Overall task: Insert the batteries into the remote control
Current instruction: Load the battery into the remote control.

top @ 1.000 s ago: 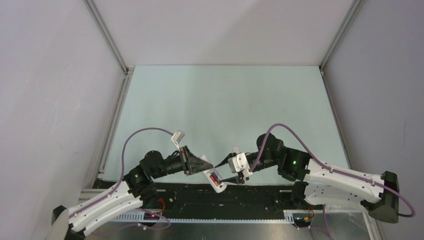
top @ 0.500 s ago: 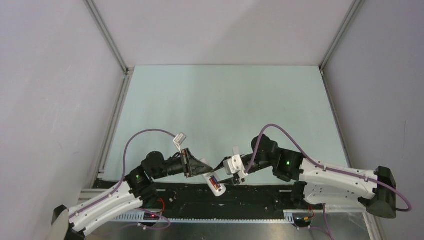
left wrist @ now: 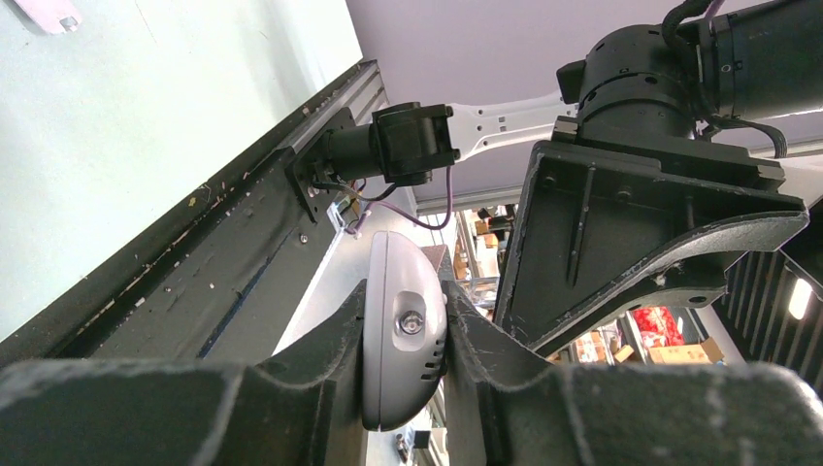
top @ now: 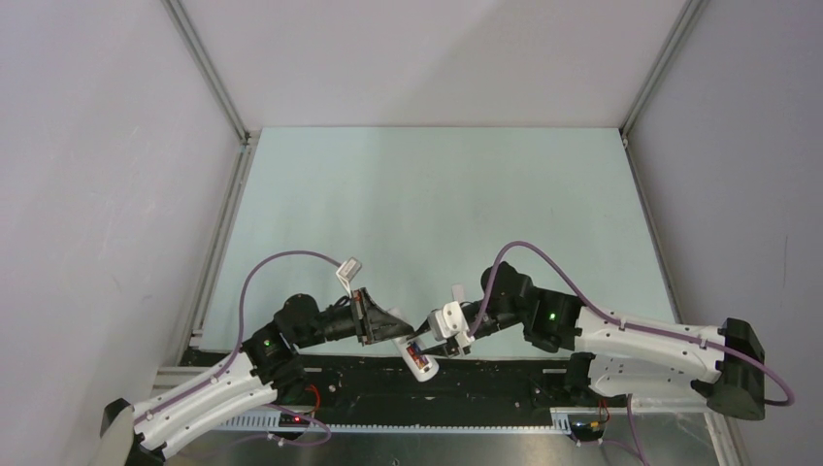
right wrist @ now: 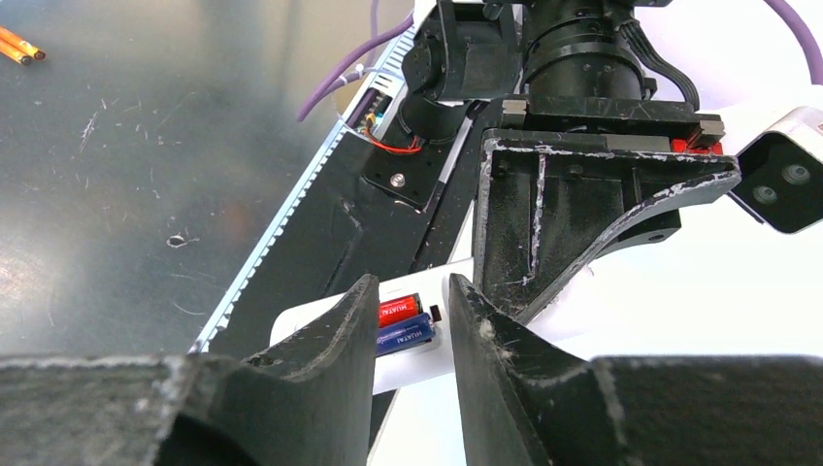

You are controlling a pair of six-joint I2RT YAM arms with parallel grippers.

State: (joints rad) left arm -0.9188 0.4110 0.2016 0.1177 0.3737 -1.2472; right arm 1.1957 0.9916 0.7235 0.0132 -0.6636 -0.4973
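My left gripper is shut on the white remote control and holds it above the table's near edge. In the left wrist view the remote shows end-on, clamped between the jaws of the left gripper. The right wrist view shows its back with the open bay holding the red-orange battery and the dark blue battery side by side. My right gripper is open and empty, its jaws close over the bay. In the top view the right gripper sits right beside the remote.
The black rail runs along the table's near edge below both grippers. A small pale piece lies on the green table surface. Orange pencils lie on the dark metal surface beyond the rail.
My right arm has moved left, bringing its open gripper up to the remote's battery bay. The left gripper keeps its hold on the remote, shifted slightly.
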